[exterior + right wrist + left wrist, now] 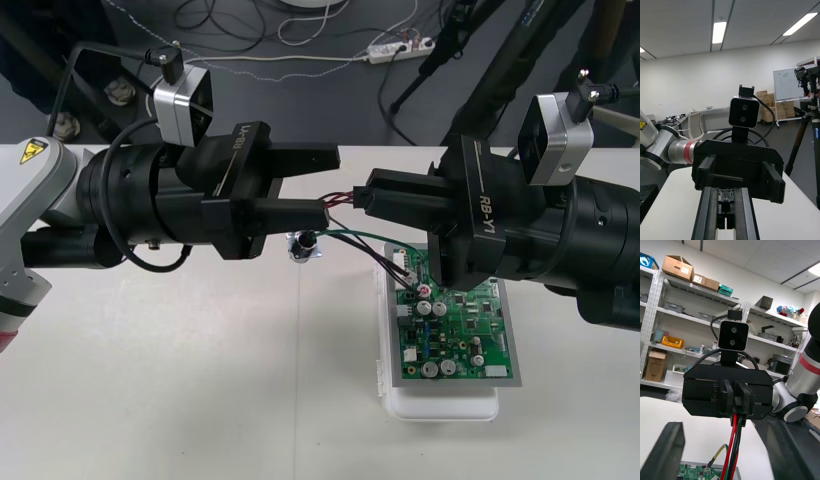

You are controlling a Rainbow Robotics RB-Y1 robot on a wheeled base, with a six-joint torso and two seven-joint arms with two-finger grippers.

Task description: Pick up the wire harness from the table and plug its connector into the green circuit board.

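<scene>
My right gripper (368, 196) is shut on the harness wires (345, 199) above the table, just left of the green circuit board (455, 330). In the left wrist view its fingers (738, 405) pinch red, black and green wires (733, 442) that drop toward the board (696, 470). Green and black wires (385, 250) run down to the board's far-left corner; I cannot tell whether the plug is seated. The round metal socket (303, 245) hangs under my left gripper (328, 185), which stands open and faces the right one tip to tip, with the wires reaching between its fingers.
The board sits on a white base (440, 405) right of the table's middle. Both arms meet above the table's far half. Dark floor with cables and a power strip (400, 47) lies beyond the far edge.
</scene>
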